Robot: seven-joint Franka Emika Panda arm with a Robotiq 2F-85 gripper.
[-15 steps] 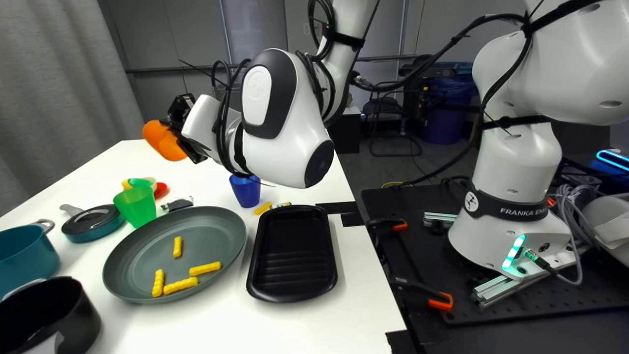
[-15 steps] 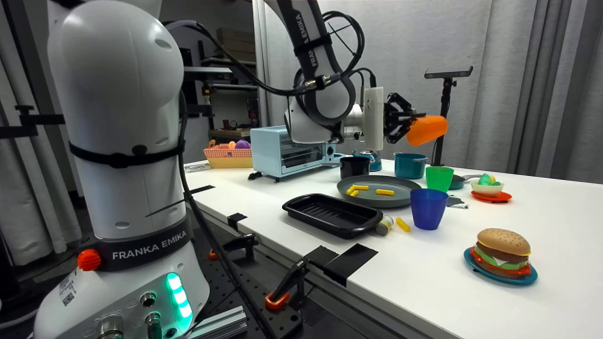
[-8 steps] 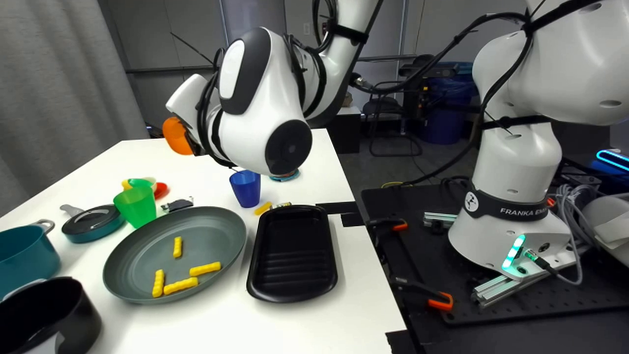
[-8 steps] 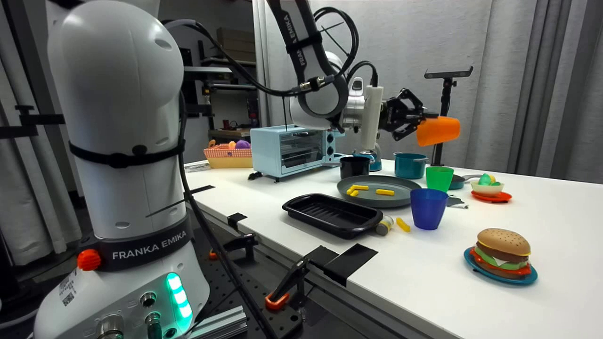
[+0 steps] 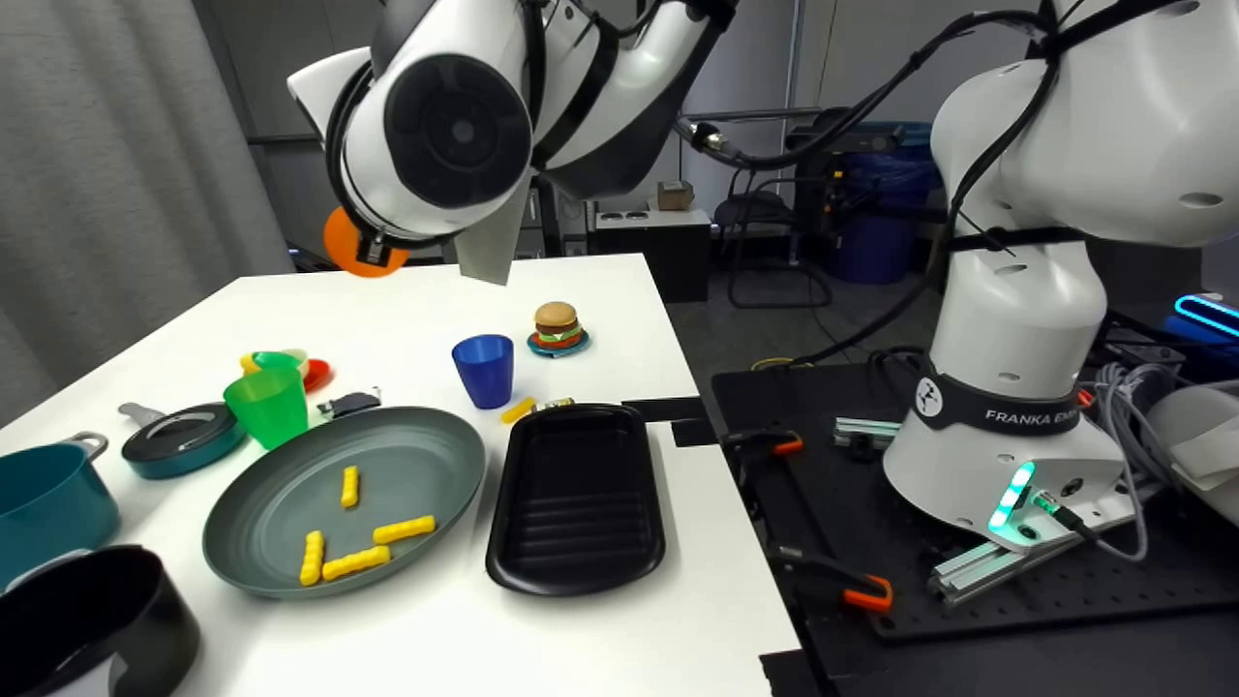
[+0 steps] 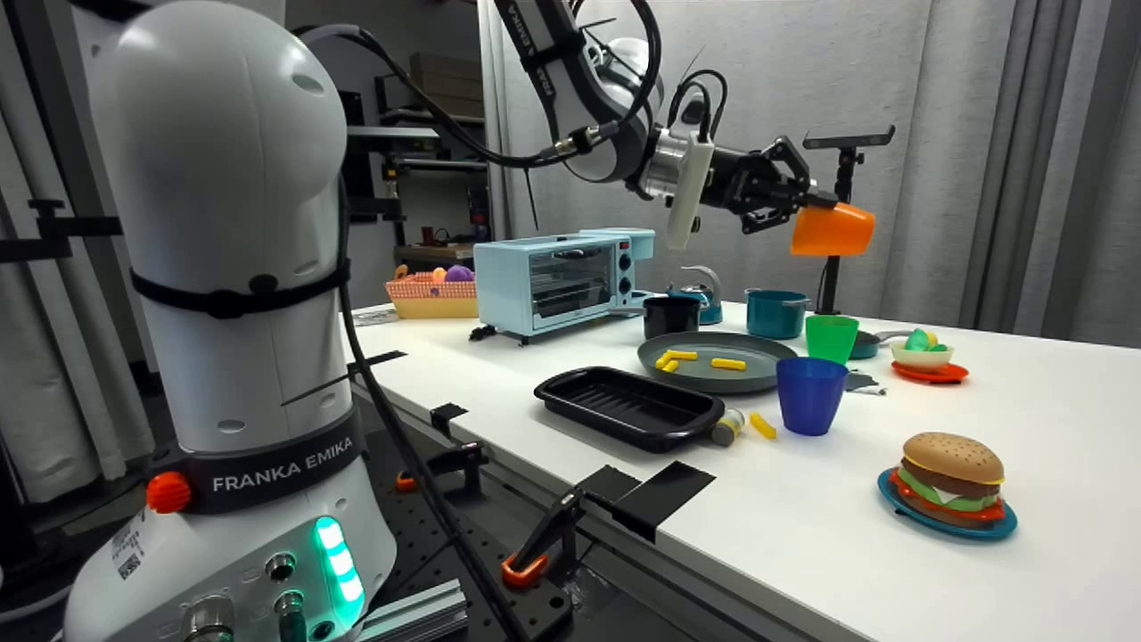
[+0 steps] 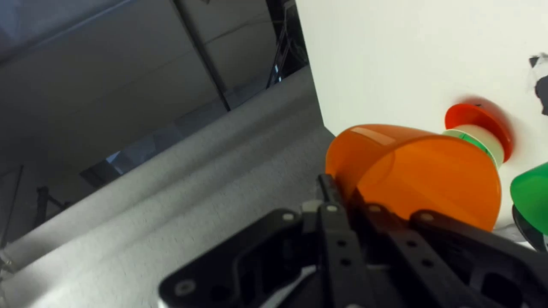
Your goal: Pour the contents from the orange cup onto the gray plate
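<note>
A gray curtain (image 6: pixel 949 205) hangs behind the white table (image 6: pixel 1070 419). In the air above this table there is one orange cup (image 6: pixel 833 234), tilted, and the gripper (image 7: pixel 342 189) pinches its wall. In the wrist view its fingers (image 7: pixel 336 231) cover part of the mouth; in an exterior view the arm (image 5: pixel 455 131) hides part of the cup. Four yellow pieces (image 5: pixel 404 529) lie on the gray plate (image 5: pixel 271 484). A fifth piece (image 6: pixel 762 425) lies on the table, between one blue cup (image 6: pixel 811 399) and one small can (image 6: pixel 727 428) with unreadable label. One green cup (image 5: pixel 266 407) stands beside the plate; whether they touch, I cannot tell. In an exterior view one teal pot (image 5: pixel 58 499) and one black pot (image 5: pixel 160 620) are cut off at the left.
</note>
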